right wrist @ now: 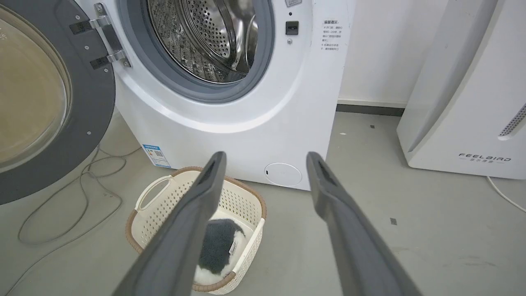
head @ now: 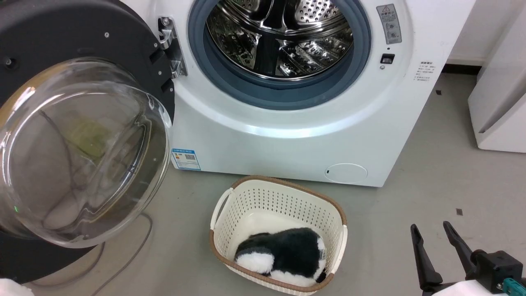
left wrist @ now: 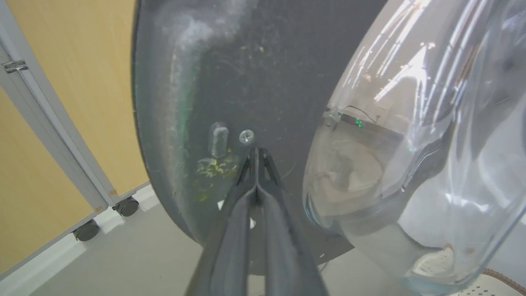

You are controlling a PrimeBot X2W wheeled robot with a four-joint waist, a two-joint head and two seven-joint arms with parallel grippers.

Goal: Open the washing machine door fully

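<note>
Washing machine door (left wrist: 246,61) touches the left pincer (left wrist: 255,154), fingers pressed together, at its rim; right pincer (head: 429,227) gapes well apart.

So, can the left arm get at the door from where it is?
Likely yes: the left end effector, shut, points at the door, tips at or nearly on its dark rim beside the glass bowl, nothing between.

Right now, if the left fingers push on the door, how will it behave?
The door will probably swing rigidly about its hinge, not flex. Its glass bowl looks smooth and curved, so the fingers would likely slip there; the matte rim seems safer. It looks heavy, so expect some coasting.
</note>
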